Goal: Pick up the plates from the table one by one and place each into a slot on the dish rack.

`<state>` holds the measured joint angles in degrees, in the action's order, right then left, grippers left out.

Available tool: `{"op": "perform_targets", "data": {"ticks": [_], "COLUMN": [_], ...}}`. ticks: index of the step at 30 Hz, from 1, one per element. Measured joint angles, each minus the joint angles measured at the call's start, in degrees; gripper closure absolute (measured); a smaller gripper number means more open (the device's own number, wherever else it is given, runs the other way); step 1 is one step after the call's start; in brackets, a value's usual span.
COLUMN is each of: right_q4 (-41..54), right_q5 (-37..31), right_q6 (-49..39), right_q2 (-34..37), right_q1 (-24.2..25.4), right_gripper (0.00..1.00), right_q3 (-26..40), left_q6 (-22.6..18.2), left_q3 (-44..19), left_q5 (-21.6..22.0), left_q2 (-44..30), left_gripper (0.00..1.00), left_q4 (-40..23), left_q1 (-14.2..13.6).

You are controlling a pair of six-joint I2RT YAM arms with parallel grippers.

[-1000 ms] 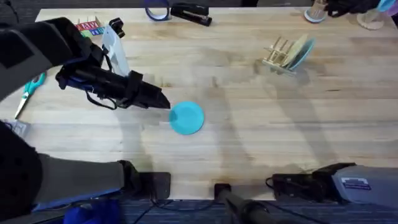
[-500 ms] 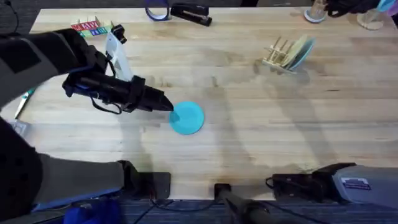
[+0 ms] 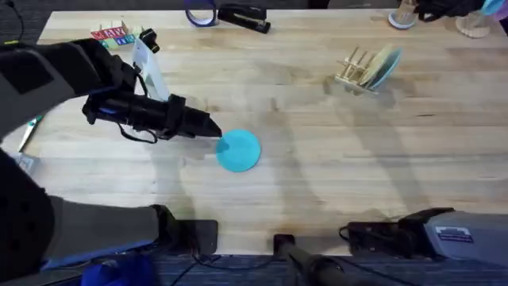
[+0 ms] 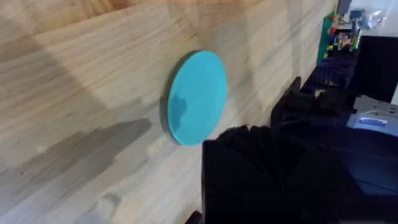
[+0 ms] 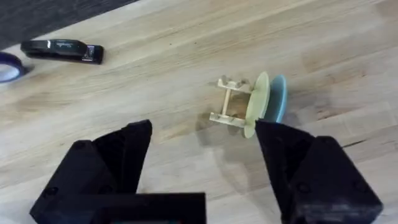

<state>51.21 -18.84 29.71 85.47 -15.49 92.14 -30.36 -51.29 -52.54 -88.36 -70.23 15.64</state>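
While two plates (image 3: pixel 379 63) stand in dish rack (image 3: pixel 354 70), turquoise plate (image 3: pixel 238 150) lies well short, on table (image 3: pixel 317 159); left tool (image 3: pixel 216 133) at its rim, grip unclear; right tool (image 5: pixel 202 155) spread, empty.

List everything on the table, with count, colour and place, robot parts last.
Flat round turquoise plate: one, lying mid-table.
Small light wooden dish rack: one, far right.
Plates standing in the rack: two, pale cream-yellow and turquoise.
Black stapler: one, far edge.
Blue tape roll: one, beside the stapler.
Teal-handled scissors: one, left edge.
Left gripper: black, at the lying plate's left rim.
Right gripper: black, open.
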Motion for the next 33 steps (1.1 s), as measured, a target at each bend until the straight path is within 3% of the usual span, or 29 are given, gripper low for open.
{"op": "perform_targets", "data": {"ticks": [18,24,29,33], "right_q4": [-1.5,-1.5,-1.5,-1.5], "right_q5": [0.0,0.0,0.0,0.0], "right_q6": [0.0,0.0,0.0,0.0], "right_q2": [0.0,0.0,0.0,0.0], "right_q1": [0.0,0.0,0.0,0.0], "right_gripper": [0.005,0.005,0.005,0.005], "right_q3": [0.0,0.0,0.0,0.0], "left_q6": [1.3,7.1,11.6,15.5], "left_q3": [0.3,0.4,0.4,0.3], "left_q5": [0.3,6.0,8.8,8.7], "left_q2": [-15.0,-15.9,-15.9,-15.8], "left_gripper": [0.960,0.960,0.960,0.960], "left_q4": [3.5,6.5,8.7,10.9], "left_q1": [0.0,-0.7,-4.2,-7.2]}}
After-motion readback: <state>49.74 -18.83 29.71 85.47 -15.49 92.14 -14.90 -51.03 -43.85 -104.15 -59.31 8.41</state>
